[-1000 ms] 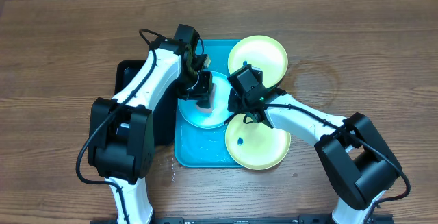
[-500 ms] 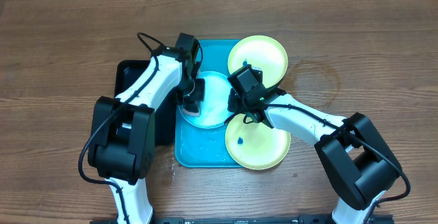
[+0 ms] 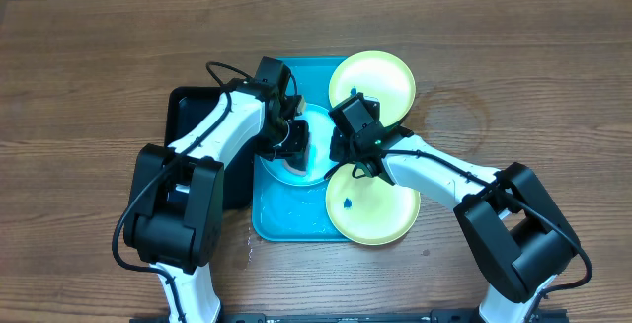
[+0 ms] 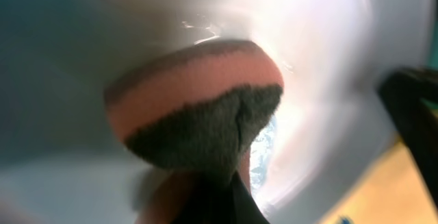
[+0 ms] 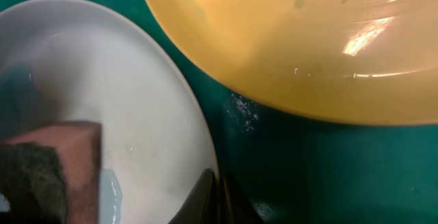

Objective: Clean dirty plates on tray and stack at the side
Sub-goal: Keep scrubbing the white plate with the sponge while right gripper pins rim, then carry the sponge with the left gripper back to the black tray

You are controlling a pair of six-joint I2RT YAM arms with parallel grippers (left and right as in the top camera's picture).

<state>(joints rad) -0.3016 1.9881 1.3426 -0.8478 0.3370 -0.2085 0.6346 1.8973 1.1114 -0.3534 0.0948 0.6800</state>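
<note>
Cyan plate (image 3: 308, 170), lying on the tray (image 3: 281, 219), is mid-scrub. The left claw (image 3: 286, 145) grasps a sponge (image 4: 198, 107) pressed onto it, and the right claw (image 5: 219, 195) seems clenched on its rim. The next move is probably to finish wiping, then draw the sponge aside to the tray's left edge. The left fingers are blurred.
</note>
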